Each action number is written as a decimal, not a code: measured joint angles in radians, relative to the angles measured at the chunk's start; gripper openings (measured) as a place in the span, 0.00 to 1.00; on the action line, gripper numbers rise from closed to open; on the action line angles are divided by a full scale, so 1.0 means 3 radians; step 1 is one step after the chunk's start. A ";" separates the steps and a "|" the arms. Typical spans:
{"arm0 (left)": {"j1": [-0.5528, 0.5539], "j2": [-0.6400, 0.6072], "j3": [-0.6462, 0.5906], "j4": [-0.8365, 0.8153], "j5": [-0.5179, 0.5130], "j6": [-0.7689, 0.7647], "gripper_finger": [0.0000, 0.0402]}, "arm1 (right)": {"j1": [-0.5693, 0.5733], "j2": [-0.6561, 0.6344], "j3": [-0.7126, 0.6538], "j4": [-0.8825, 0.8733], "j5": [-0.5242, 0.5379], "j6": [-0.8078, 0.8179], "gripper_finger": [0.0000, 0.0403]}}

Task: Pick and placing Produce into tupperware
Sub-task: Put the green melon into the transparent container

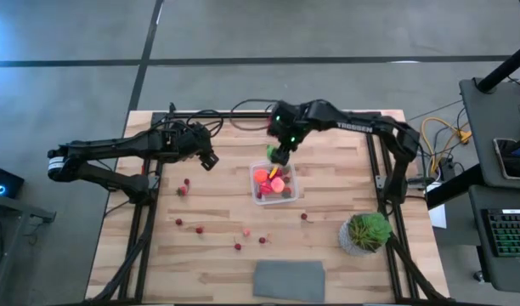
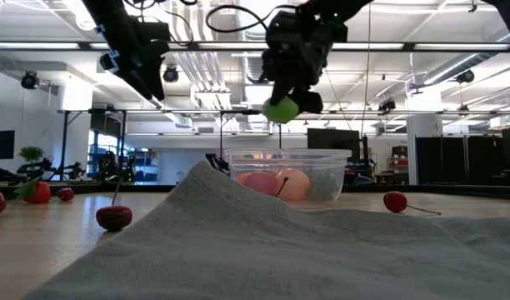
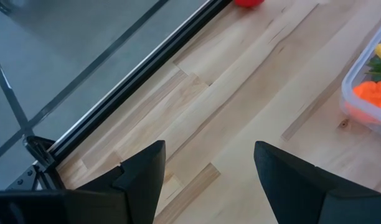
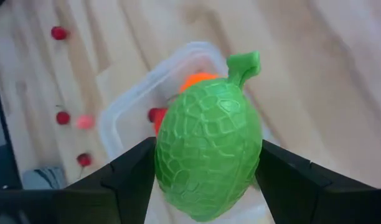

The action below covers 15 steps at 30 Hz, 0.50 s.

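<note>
The clear tupperware (image 1: 275,184) stands mid-table with red, pink and orange produce inside; it also shows in the low view (image 2: 287,174). My right gripper (image 1: 279,154) hangs just past the tub's far rim, above the table, shut on a green bumpy fruit with a stem (image 4: 209,155), which also shows in the low view (image 2: 281,109). My left gripper (image 1: 210,159) is open and empty over bare wood at the far left of the tub, its fingers (image 3: 141,177) apart. Small red berries (image 1: 199,229) lie scattered on the near left of the table. My right gripper pinches the green fruit by its two opposite sides (image 4: 162,163) between its two fingers, about the fruit's middle. The fingers point down from above. The fruit hangs lifted clear, above the height of the tub's rim (image 2: 288,153), its stem end (image 4: 243,64) pointing away from the wrist.
A potted green plant (image 1: 365,232) stands at the near right. A flat grey cloth (image 1: 290,280) lies at the near edge and fills the low view's foreground (image 2: 238,242). A red fruit (image 1: 183,190) lies left of the tub. Black frame rails run along the table's sides.
</note>
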 joint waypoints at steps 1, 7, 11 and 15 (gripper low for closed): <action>0.0000 0.0000 -0.0003 0.0019 0.0001 0.0000 0.57 | 0.0062 0.0024 -0.0002 0.0023 0.0014 0.0025 0.61; 0.0000 0.0000 -0.0003 0.0034 0.0000 0.0001 0.57 | 0.0333 0.0128 -0.0012 -0.0040 0.0605 0.0024 0.61; -0.0003 0.0000 -0.0004 0.0020 0.0043 0.0001 0.57 | 0.0348 0.0127 -0.0011 -0.0072 0.0638 0.0164 0.61; -0.0004 0.0000 -0.0004 0.0019 0.0103 0.0004 0.57 | 0.0348 0.0127 -0.0011 -0.0115 0.0702 0.0310 0.62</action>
